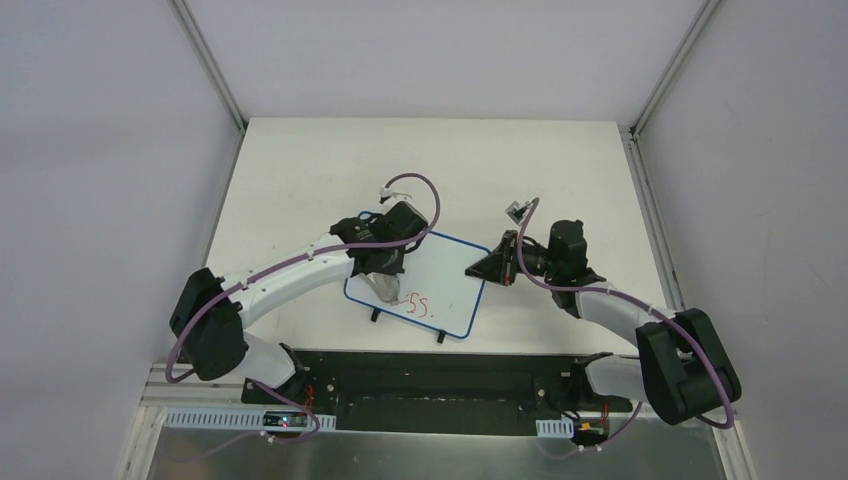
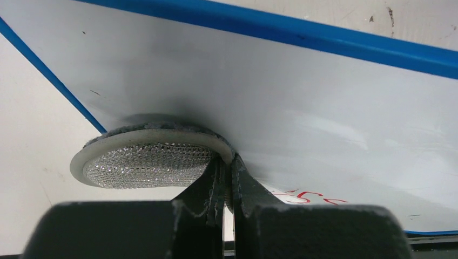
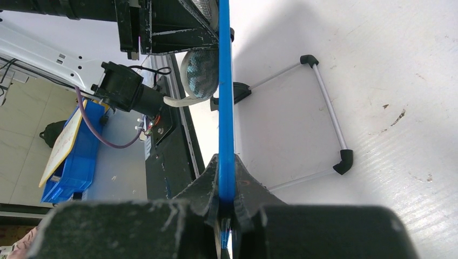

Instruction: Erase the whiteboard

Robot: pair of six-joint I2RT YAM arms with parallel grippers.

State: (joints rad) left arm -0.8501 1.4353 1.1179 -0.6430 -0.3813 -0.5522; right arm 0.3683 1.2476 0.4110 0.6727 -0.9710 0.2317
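Note:
A small blue-framed whiteboard [image 1: 440, 285] stands tilted on a wire stand at the table's middle, with red marks [image 1: 416, 305] near its lower edge. My left gripper [image 1: 385, 280] is shut on a round eraser pad [image 2: 148, 159], whose fuzzy face presses on the board [image 2: 302, 102] near its left edge; the red marks [image 2: 310, 198] lie to the right of the pad. My right gripper [image 1: 490, 265] is shut on the board's blue right edge [image 3: 226, 108]. The pad [image 3: 199, 73] also shows beyond the frame in the right wrist view.
The board's wire stand [image 3: 329, 116] with black corner feet rests on the white table [image 1: 300, 180]. A black base rail [image 1: 430, 375] runs along the near edge. Grey walls enclose the table on left, right and back.

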